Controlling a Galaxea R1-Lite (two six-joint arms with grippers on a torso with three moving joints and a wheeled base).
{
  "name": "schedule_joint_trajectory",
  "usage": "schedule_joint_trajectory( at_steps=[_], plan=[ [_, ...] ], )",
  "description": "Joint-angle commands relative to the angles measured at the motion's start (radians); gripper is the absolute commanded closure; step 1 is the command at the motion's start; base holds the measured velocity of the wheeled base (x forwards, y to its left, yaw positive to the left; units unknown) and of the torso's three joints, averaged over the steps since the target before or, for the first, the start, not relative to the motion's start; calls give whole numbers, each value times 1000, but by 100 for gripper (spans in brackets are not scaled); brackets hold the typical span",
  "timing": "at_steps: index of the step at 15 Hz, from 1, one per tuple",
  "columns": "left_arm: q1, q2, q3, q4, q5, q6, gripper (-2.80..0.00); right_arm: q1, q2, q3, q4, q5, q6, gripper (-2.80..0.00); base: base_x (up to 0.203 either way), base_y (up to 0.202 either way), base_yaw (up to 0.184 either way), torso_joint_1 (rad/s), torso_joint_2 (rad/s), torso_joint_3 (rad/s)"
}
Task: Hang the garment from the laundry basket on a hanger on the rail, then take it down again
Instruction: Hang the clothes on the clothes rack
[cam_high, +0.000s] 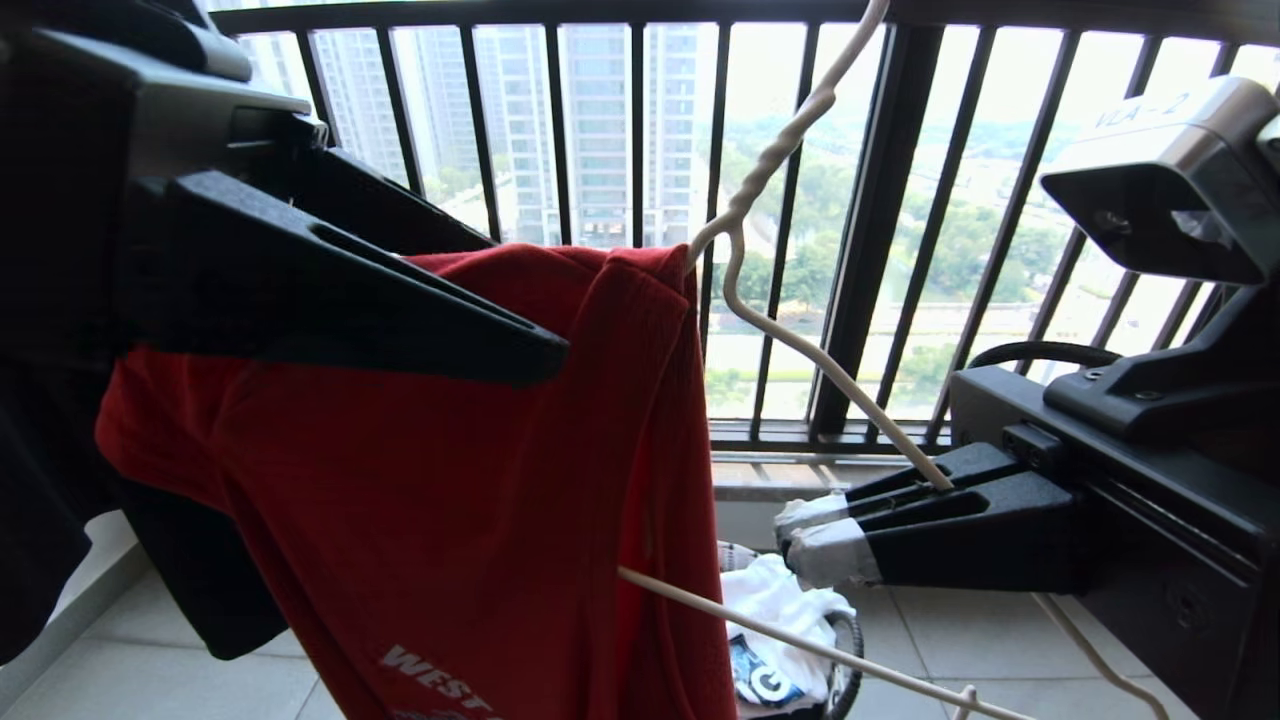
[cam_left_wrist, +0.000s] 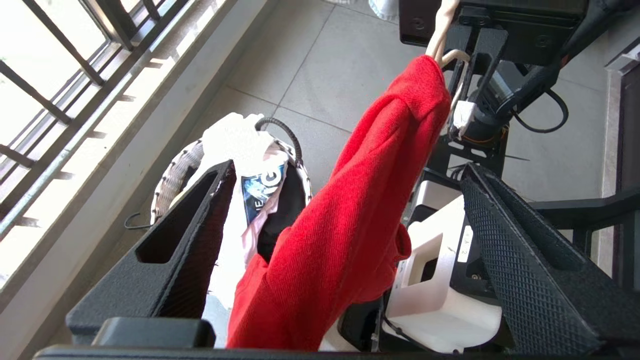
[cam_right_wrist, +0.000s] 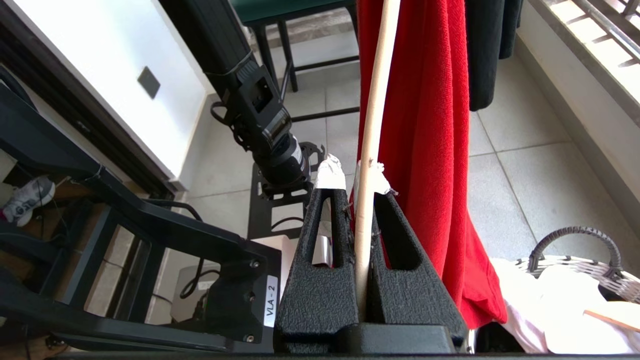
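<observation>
Closest to my head camera I have the left gripper (cam_high: 545, 350), raised in front of the red garment (cam_high: 480, 480); its jaws stand wide apart, and through the left wrist camera I see the two black fingers (cam_left_wrist: 505, 235) on either side of the hanging cloth, with nothing clamped between them. The garment (cam_left_wrist: 350, 200) is draped over one arm of the white wire hanger (cam_high: 790, 340), bunched at the shoulder by the twisted neck and hanging down, the white "WEST" lettering showing near its lower edge. Just beyond, on my right, the right gripper (cam_high: 805, 540) has its jaws pressed together on the other arm of the hanger (cam_right_wrist: 369, 150), the black fingers pinching the wire well behind their taped tips. Below them on the tiled floor sits the laundry basket (cam_right_wrist: 575, 235) with the white printed T-shirt (cam_high: 775, 610) heaped in it. Farthest off stands the dark barred window railing (cam_high: 870, 220).
</observation>
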Motion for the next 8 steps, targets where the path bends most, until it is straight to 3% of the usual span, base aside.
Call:
schedule_joint_trajectory(
  at_steps=[1, 8],
  plan=[
    [-15, 44, -1, -19, 2, 0, -280, 1, -2, 0, -1, 5, 1, 0, 0, 0, 0, 0, 0, 0],
    [-26, 73, 0, -19, 43, 2, -280, 1, -1, -1, -1, 3, -1, 0, 0, 0, 0, 0, 0, 0]
  ],
)
